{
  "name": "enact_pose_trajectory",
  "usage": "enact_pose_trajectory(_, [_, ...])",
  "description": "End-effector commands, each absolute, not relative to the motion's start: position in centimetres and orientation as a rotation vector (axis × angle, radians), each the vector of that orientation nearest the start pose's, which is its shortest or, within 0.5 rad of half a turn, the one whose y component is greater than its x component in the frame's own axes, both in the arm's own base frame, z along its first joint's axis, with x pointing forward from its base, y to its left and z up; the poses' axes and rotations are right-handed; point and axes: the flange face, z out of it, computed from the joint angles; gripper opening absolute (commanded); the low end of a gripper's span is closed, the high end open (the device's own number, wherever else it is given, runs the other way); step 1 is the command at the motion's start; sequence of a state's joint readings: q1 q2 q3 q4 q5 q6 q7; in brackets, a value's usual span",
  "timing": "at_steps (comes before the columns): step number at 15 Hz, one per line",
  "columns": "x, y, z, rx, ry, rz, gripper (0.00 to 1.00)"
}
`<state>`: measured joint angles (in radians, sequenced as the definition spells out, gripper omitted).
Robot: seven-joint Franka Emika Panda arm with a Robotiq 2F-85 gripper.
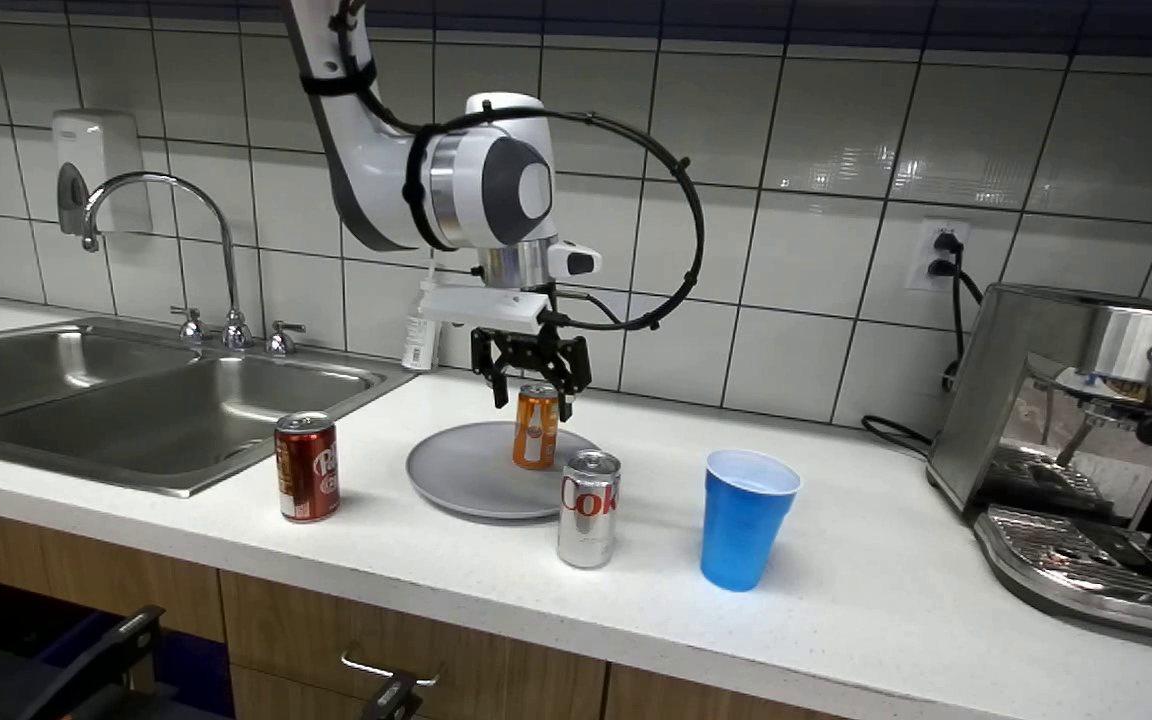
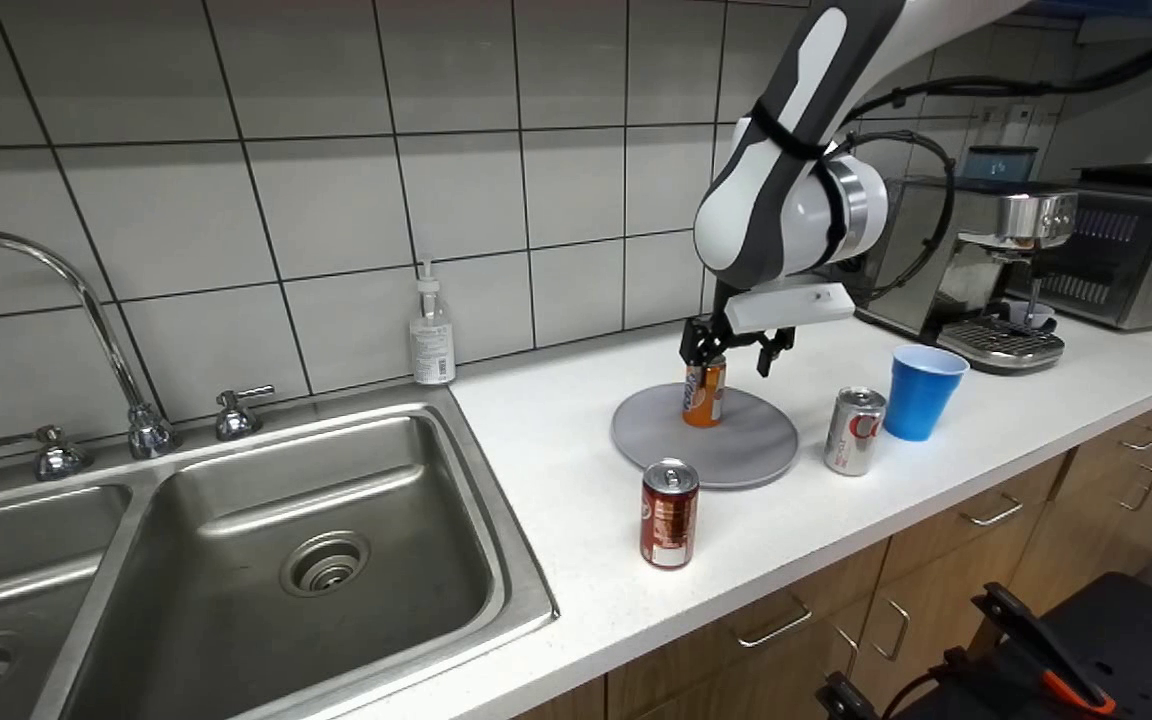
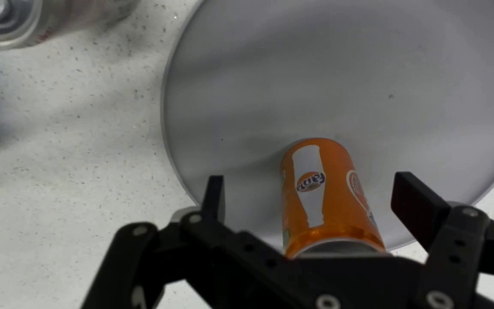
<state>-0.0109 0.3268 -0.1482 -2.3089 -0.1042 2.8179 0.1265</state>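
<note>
My gripper [image 1: 533, 405] is open above the grey plate [image 1: 456, 480], at the top of an orange Fanta can [image 1: 535, 440]. The can stands upright on the plate. In the wrist view, the open fingers [image 3: 309, 186] stand on either side of the can [image 3: 326, 193], with a gap on each side; its top end is partly hidden by the gripper body. In an exterior view the gripper [image 2: 733, 365] also covers the can's top [image 2: 703, 398]. A silver Coke can [image 1: 588, 515] stands beside the plate. A dark red Dr Pepper can [image 1: 307, 470] stands on the plate's other side.
A blue cup [image 1: 744, 525] stands near the silver can. A steel sink [image 2: 326, 500] with a faucet [image 1: 226, 260] is set into the white counter. A soap bottle [image 2: 432, 340] stands by the tiled wall. An espresso machine [image 1: 1036, 400] and a microwave oven [image 2: 1126, 250] stand farther along.
</note>
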Motion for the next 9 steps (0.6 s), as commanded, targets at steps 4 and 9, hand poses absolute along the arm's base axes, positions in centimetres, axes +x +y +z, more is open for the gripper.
enact_pose_trajectory(4, [56.2, -8.5, 21.3, -3.196, 0.246, -0.263, 1.0])
enact_pose_trajectory(9, [57.2, -8.6, 20.6, -3.204, 0.248, -0.26, 1.0])
